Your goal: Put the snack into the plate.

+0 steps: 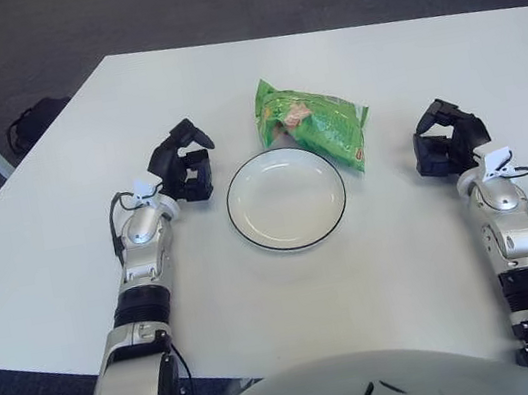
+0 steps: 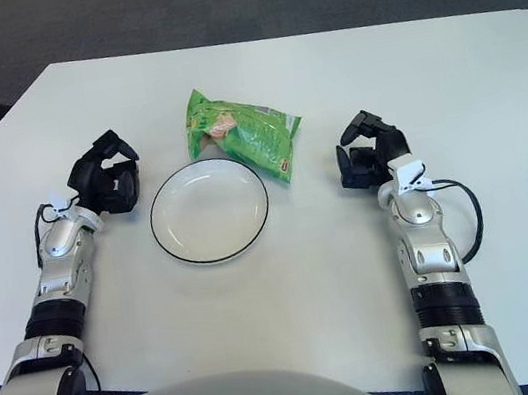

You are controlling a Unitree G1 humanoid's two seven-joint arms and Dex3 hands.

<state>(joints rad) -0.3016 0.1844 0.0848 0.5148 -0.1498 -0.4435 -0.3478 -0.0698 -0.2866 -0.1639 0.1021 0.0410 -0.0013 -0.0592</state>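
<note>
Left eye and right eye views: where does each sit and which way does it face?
Left eye view: on the head, looking forward and down at the white table; both forearms, left hand, right hand and the torso show.
Right eye view: same head, slightly to the right, same downward look; same body parts show.
Shared: the green snack bag touching the far rim of the empty plate, a hand on each side.
</note>
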